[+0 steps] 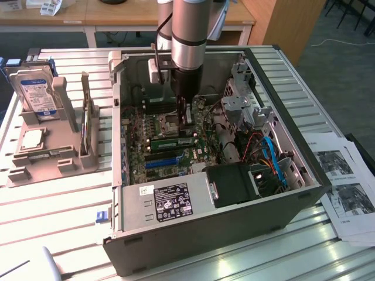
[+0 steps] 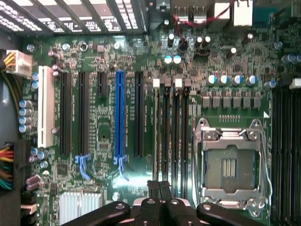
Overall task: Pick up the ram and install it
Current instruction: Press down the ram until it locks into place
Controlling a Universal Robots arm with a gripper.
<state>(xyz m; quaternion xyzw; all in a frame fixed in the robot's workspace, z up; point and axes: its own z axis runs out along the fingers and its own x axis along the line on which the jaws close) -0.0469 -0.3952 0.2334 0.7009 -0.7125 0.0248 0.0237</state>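
1. Worktop [image 1: 53, 193]: slatted metal, carries every item below.
2. Computer case [image 1: 234, 222]: grey tower on its side, side panel off, at the exterior view's centre.
3. Robot arm [image 1: 188, 41]: comes down into the case from 12 o'clock.
4. Motherboard [image 1: 137, 132]: green, on the case floor.
5. Grey holder [image 1: 41, 155]: at 9 o'clock of the case, with a hard drive [image 1: 38, 93] standing upright in it.
6. Printed sheets [image 1: 345, 187]: at 3 o'clock of the case.
7. Processor socket [image 2: 230, 165]: metal-framed, empty, beside the black memory slots [image 2: 175, 136].
8. Blue expansion slot [image 1: 161, 163]: at 6 o'clock of the memory slots.
9. Ram [image 1: 173, 143]: green stick on edge in the memory slots, between socket and blue slot.
10. End effector [image 1: 187, 117]: fingers [image 2: 154, 189] fully closed together, nothing visibly gripped; tip just above the slot ends, at 1 o'clock of the ram. Contact with the ram cannot be told.
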